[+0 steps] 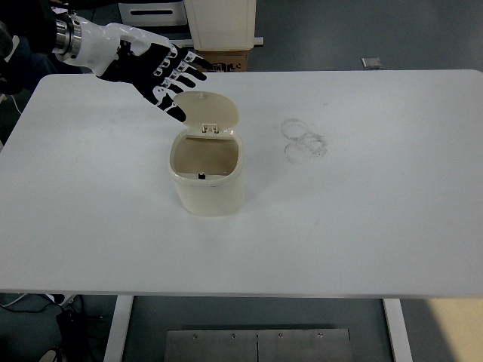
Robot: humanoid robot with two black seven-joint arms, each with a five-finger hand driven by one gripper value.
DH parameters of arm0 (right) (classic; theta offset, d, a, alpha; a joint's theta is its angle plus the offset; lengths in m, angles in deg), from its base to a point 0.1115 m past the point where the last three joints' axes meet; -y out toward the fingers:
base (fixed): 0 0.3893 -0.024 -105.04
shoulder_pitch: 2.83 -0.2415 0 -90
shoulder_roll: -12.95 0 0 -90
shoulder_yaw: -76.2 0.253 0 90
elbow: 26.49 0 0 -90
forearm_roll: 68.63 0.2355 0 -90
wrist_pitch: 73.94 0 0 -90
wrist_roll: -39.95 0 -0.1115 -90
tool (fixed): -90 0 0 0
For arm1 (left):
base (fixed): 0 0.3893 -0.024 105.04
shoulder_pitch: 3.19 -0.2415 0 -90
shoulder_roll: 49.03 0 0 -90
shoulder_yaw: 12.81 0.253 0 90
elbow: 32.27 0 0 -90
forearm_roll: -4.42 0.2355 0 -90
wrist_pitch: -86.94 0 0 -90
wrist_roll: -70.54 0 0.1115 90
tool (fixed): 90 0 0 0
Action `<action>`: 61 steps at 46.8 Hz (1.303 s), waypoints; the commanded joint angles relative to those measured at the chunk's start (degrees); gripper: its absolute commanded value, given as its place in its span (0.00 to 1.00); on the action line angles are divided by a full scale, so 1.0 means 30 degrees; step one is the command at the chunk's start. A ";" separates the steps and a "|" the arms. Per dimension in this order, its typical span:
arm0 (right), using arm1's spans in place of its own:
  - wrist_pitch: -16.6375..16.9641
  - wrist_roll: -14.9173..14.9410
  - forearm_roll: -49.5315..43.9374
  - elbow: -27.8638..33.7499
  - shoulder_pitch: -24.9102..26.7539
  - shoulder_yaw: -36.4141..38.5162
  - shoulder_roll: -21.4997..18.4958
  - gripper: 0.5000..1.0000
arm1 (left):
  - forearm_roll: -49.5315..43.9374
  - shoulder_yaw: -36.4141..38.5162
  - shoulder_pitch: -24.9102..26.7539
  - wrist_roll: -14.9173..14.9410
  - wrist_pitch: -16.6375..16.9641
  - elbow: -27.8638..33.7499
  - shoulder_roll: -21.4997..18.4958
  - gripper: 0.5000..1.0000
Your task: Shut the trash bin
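Note:
A cream trash bin [207,177] stands on the white table [362,226], left of centre. Its round lid [209,109] is tipped up and back on the hinge, so the bin's inside shows. My left hand [162,72] comes in from the upper left, black and white, with its fingers spread and nothing in them. The fingertips [176,115] hover at the lid's left edge, behind the bin; I cannot tell whether they touch it. The right arm is out of view.
Faint ring marks [306,141] lie on the table right of the bin. Past the far edge stand a white container [221,23] on a cardboard box [220,60] and a small grey item [371,63] on the floor.

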 commanded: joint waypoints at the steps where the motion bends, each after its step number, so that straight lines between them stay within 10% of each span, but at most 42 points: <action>1: 0.0000 0.0008 0.0000 0.0000 0.0002 0.0000 0.0000 0.98 | 0.0316 -0.0011 0.0069 0.0010 -0.0242 0.0092 0.0049 1.00; 61: 0.0000 0.0009 0.0000 0.0000 0.0002 0.0000 0.0000 0.98 | 0.0756 0.0428 -0.1893 0.0010 -0.0477 0.2524 0.0342 1.00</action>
